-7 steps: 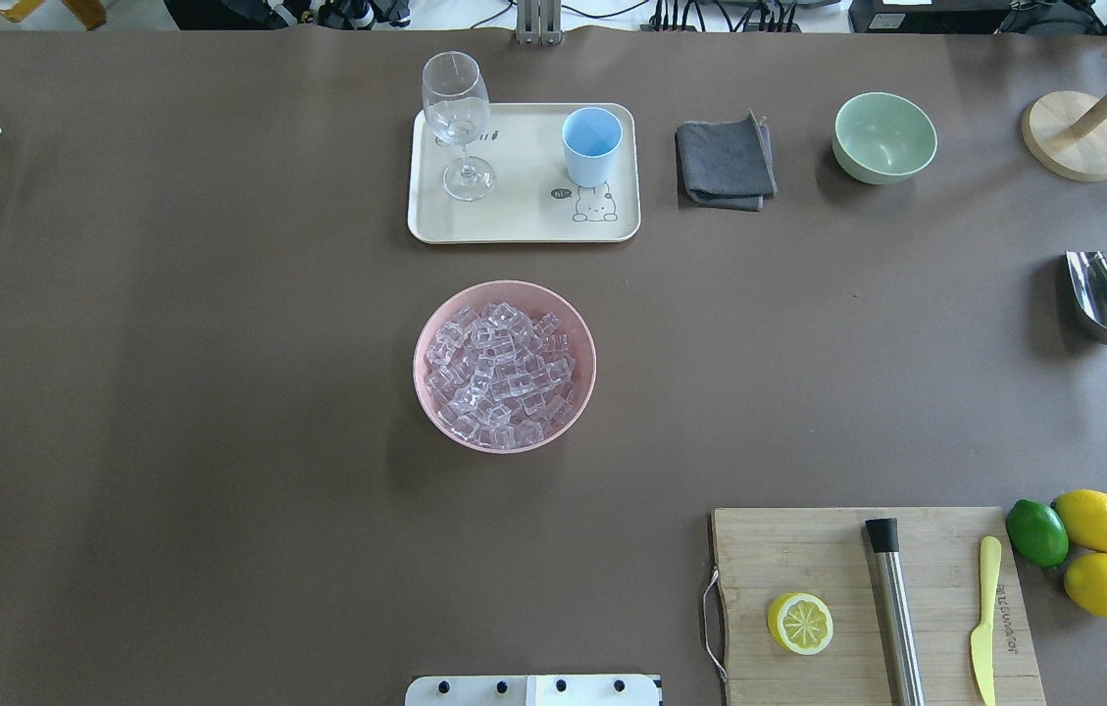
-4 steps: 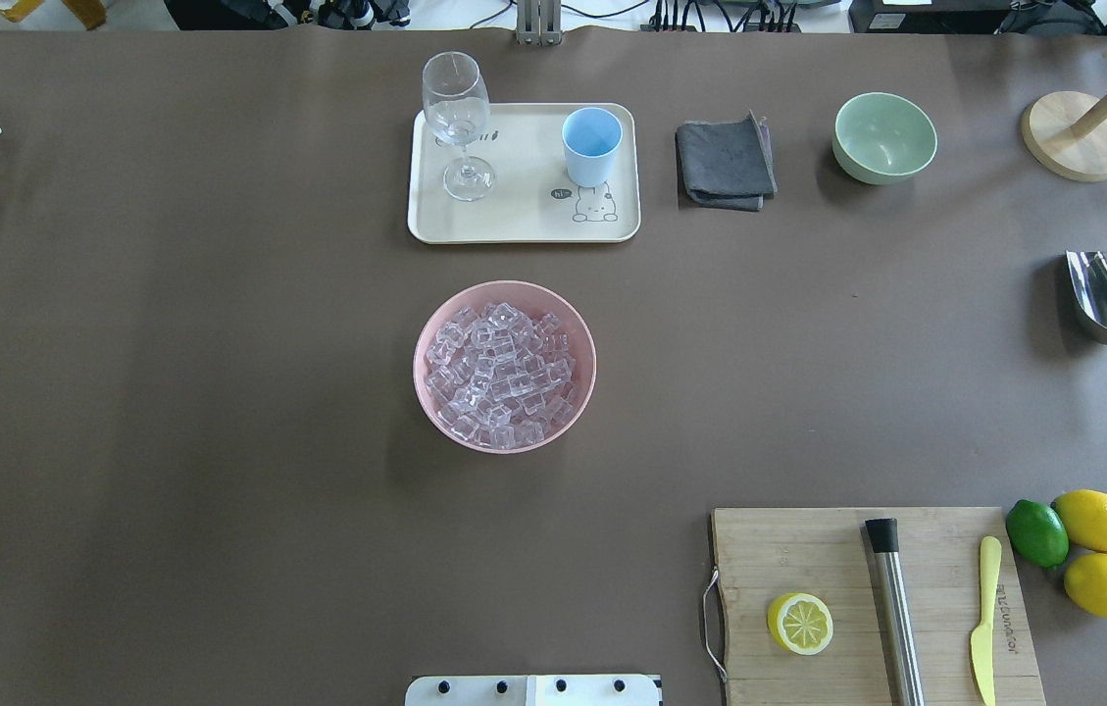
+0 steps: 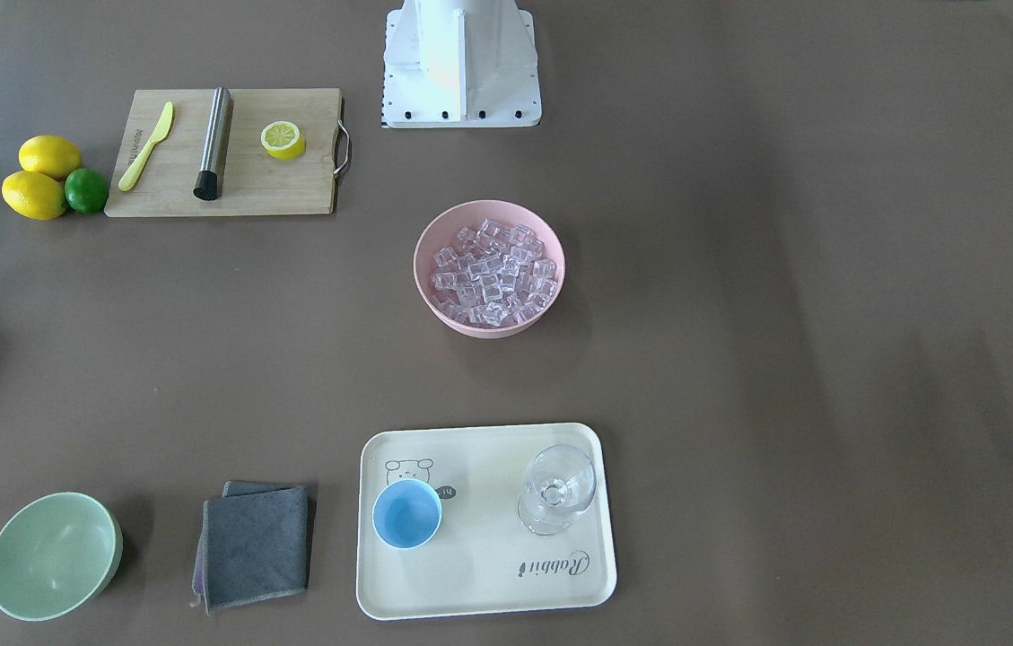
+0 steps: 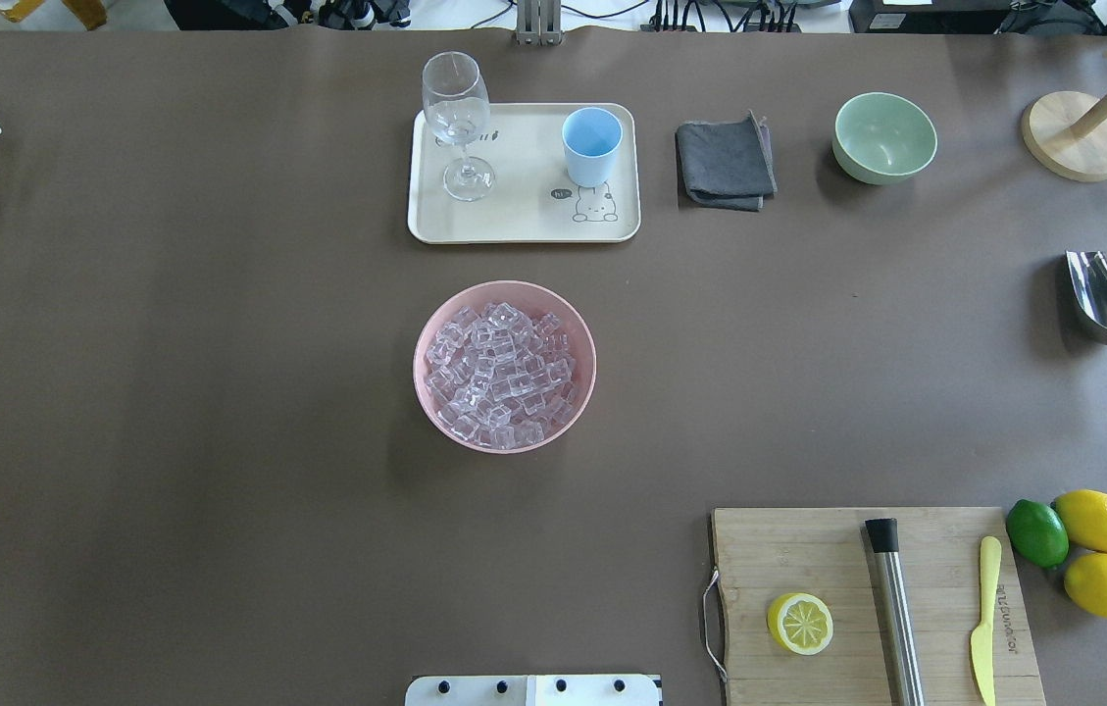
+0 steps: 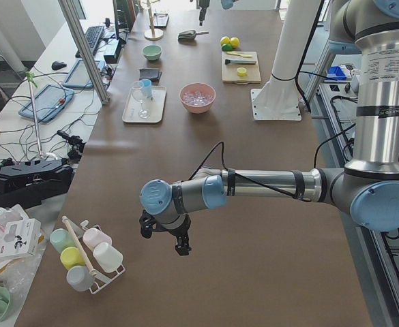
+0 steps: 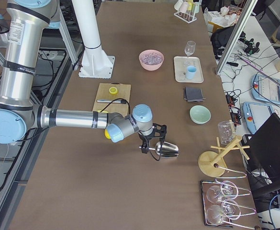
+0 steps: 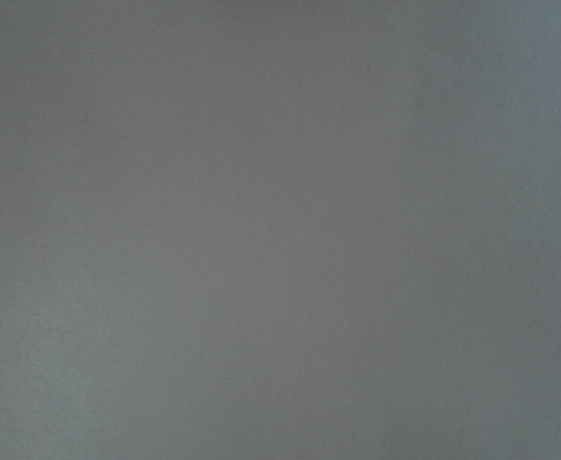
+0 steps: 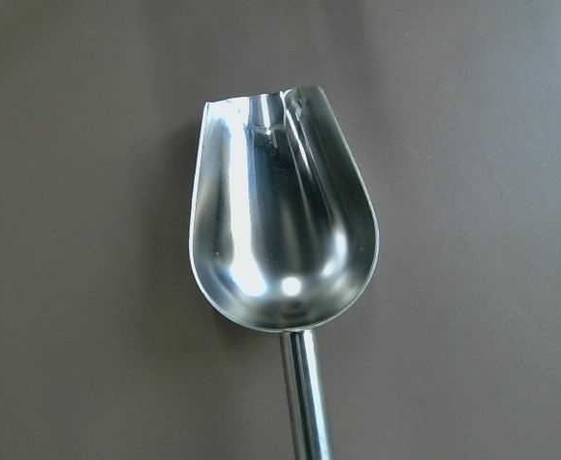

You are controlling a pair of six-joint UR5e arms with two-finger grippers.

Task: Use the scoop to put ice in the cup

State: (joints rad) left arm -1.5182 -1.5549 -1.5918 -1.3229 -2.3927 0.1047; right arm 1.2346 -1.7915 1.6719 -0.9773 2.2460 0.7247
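The scoop (image 8: 280,240) lies on its back on the brown surface (image 4: 220,392) at the right edge of the overhead view. Its open trough faces up, and its thin round handle runs toward the lower right there and off the bottom of the right wrist view. It is polished steel throughout: stiff, not fragile and, I judge, fairly light, but smooth and slick. The rounded body would likely rock or roll if nudged. The trough looks too wide and curved to pinch, so the handle seems the place to take hold, a little behind its joint with the trough. The fingers should close across the tube firmly enough that it does not twist once loaded. The right pincer (image 6: 149,149) hangs just over that handle in the right side view, and only a dark sliver of it shows at the overhead view's right edge. It is released, not clenched. The ice (image 4: 504,373), hard, glassy and loose, fills the pink bowl (image 4: 426,392) at mid-frame, well apart from the scoop. The cup (image 4: 592,145) stands upright on the cream tray (image 4: 524,186) at upper middle, near a stemmed glass (image 4: 456,118) that would break easily. The left pincer (image 5: 164,240) hangs low over bare surface at the lower middle of the left side view, and it is open too.
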